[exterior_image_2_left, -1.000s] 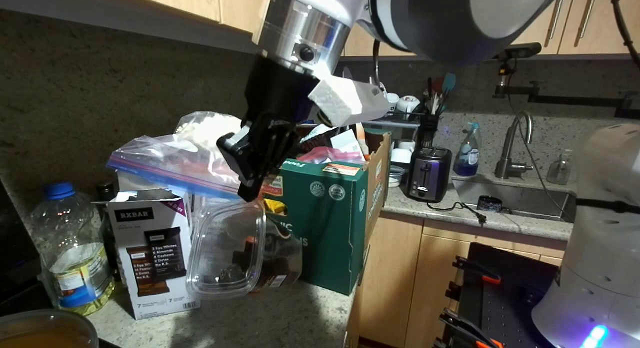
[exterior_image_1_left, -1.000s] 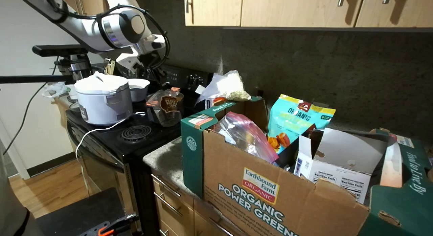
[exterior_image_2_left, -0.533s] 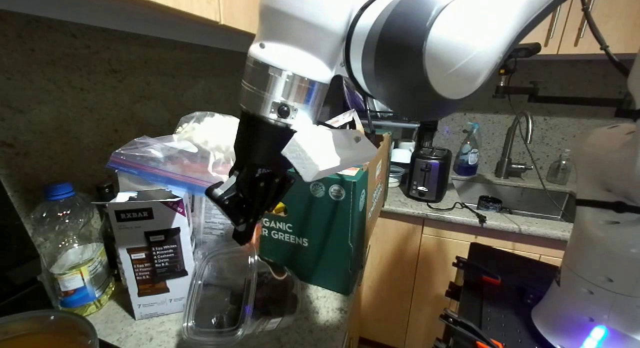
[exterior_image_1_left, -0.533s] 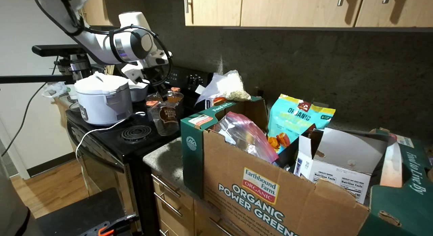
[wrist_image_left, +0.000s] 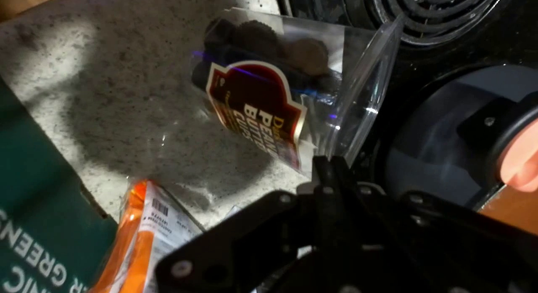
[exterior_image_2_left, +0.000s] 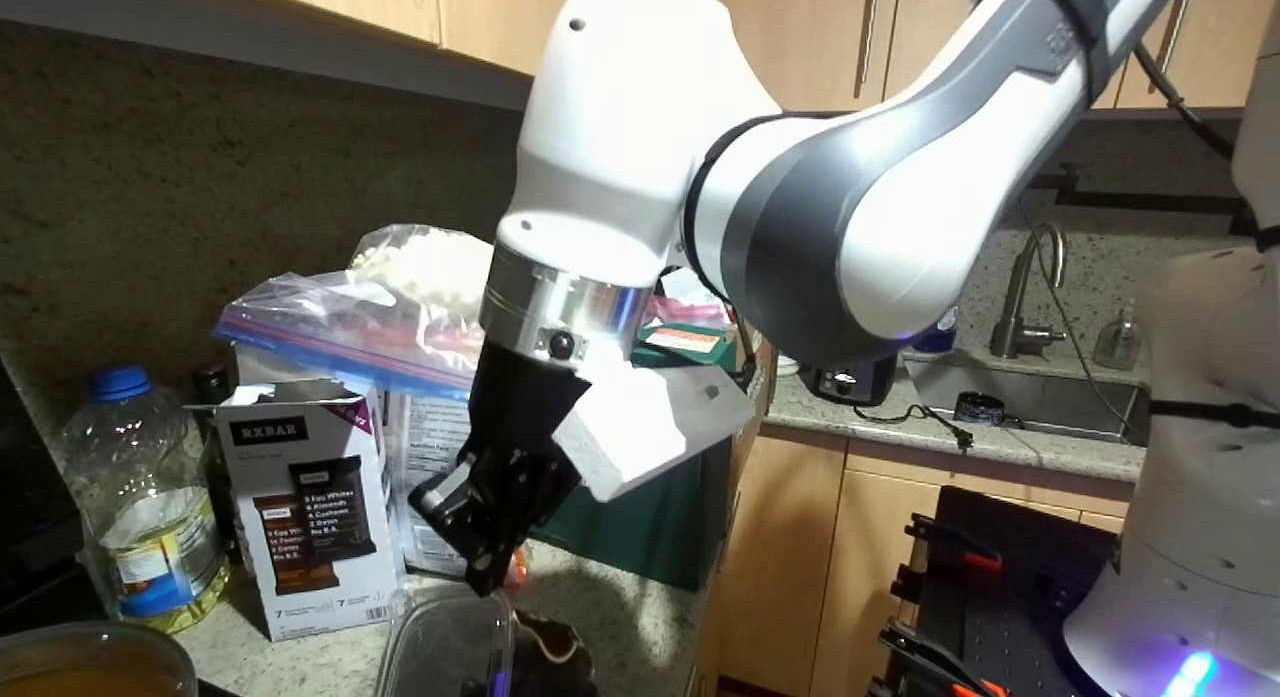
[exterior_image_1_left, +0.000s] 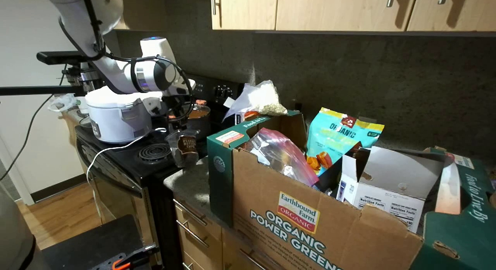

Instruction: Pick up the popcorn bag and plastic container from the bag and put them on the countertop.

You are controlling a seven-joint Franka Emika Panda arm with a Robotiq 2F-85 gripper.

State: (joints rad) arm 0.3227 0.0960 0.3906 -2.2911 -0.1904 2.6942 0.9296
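Note:
The clear plastic container (wrist_image_left: pixel 269 87), labelled Peanut Butter Cups with dark pieces inside, hangs tilted from my gripper (wrist_image_left: pixel 330 160), shut on its edge by the open rim. In both exterior views the container (exterior_image_1_left: pixel 186 148) is under the gripper (exterior_image_2_left: pixel 487 582), low over the countertop (exterior_image_2_left: pixel 640 627) near the stove; whether it touches the surface I cannot tell. The puffy popcorn bag (exterior_image_2_left: pixel 430 272) rests on items behind the arm, its zip edge toward the camera; an exterior view shows the popcorn bag (exterior_image_1_left: pixel 267 99) past the box's far end. The bag, a brown and green box (exterior_image_1_left: pixel 329 219), stands on the counter.
A white RXBAR carton (exterior_image_2_left: pixel 300 517) and an oil bottle (exterior_image_2_left: pixel 150 527) stand near the container. An orange packet (wrist_image_left: pixel 134 246) lies by the box. The black stove (exterior_image_1_left: pixel 131 161) holds a white cooker (exterior_image_1_left: pixel 116 117) and a pot (exterior_image_1_left: pixel 199 121) with orange contents.
The gripper has come down steadily with the plastic container in its grip, from above the stove side toward the countertop. The popcorn bag and the box have not moved.

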